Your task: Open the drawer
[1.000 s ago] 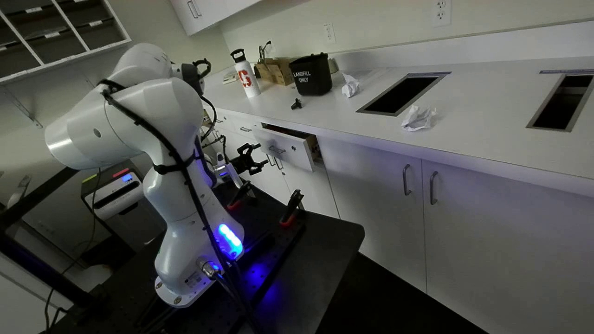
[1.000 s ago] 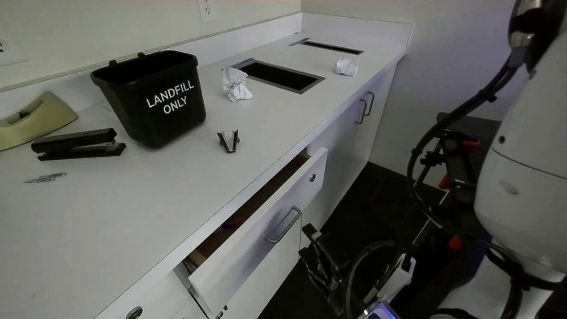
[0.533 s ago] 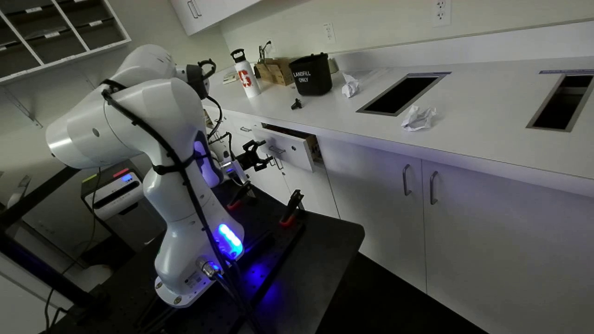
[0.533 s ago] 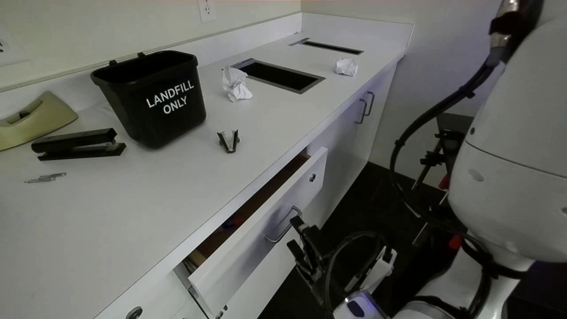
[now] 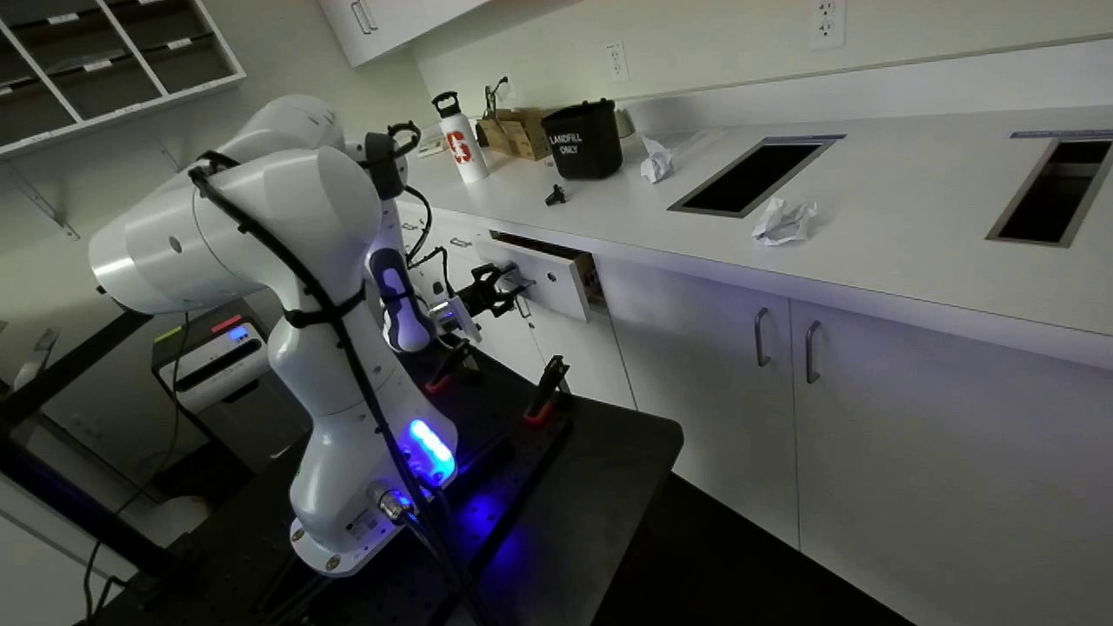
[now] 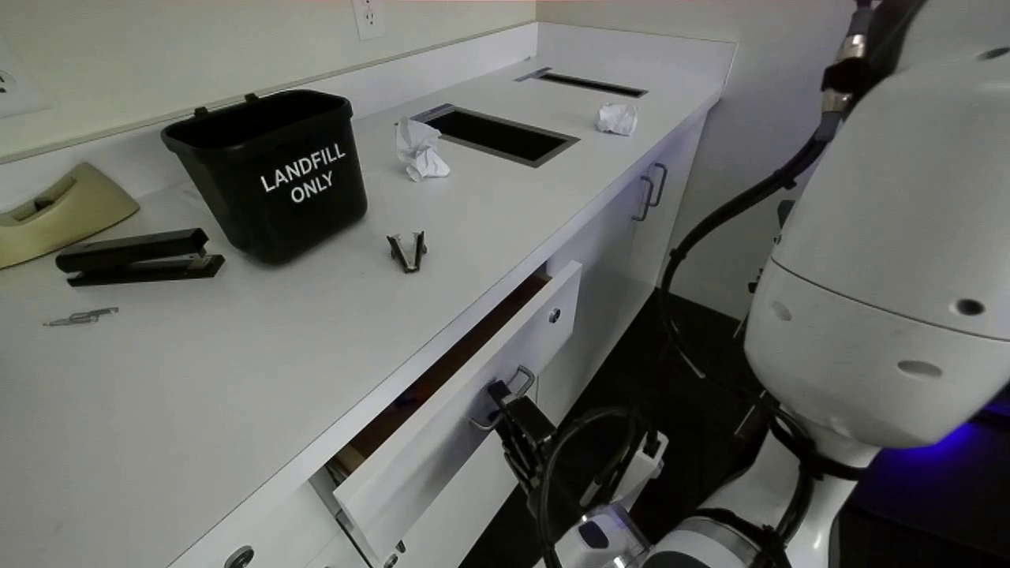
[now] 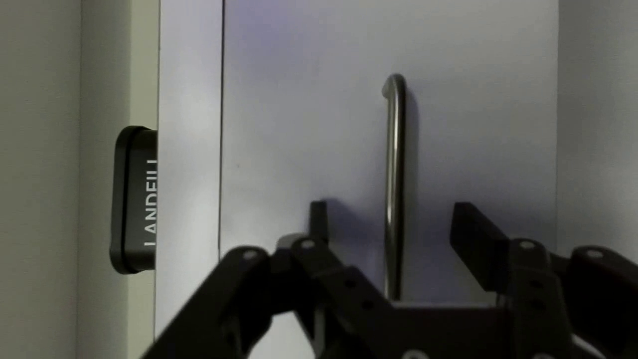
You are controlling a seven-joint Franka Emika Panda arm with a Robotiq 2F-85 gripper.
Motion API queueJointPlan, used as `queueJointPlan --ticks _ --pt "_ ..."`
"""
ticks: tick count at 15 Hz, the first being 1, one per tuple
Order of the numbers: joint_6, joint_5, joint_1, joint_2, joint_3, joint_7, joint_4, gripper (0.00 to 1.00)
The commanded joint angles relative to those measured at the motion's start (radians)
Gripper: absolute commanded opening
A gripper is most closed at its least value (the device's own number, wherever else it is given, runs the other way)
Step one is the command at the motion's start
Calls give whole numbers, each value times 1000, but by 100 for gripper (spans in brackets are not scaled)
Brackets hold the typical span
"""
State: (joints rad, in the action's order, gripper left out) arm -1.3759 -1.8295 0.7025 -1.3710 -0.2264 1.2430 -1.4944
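Note:
The white drawer [image 5: 561, 294] stands partly open under the counter in an exterior view. Its front and dark gap also show in an exterior view [image 6: 426, 465], with a few unclear items inside. Its metal bar handle [image 7: 394, 149] runs upright through the wrist picture. My gripper [image 7: 391, 219] is open, with one finger on each side of the handle and a gap to the bar on both sides. In both exterior views the gripper [image 5: 509, 289] is at the handle, close to the drawer front; there [image 6: 505, 414] its fingers partly cover the bar.
The white countertop [image 6: 260, 394] overhangs the drawer. On it stand a black landfill bin [image 6: 284, 213], a stapler [image 6: 142, 256], a staple remover [image 6: 408, 252] and crumpled papers [image 6: 422, 150]. Cabinet doors [image 5: 696, 365] lie beside the drawer. Clamps [image 5: 546, 391] stand on the black robot table [image 5: 609, 452].
My open gripper has moved forward to the drawer front, and its fingers have come around the handle. The drawer front appears shifted very slightly inward.

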Motion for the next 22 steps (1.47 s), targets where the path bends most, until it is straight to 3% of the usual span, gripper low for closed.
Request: queueJointPlan --ticks 1,5,7,13,22 --pt "-6 -15 -5 -31 -3 -45 57 34" --pt "-2 -11 -1 -48 -4 -44 81 4" --pt "9 -10 -1 -46 -6 -40 86 0" --pt "41 19 16 -24 -38 12 36 2" --pt "176 145 82 4 -150 141 -53 2"
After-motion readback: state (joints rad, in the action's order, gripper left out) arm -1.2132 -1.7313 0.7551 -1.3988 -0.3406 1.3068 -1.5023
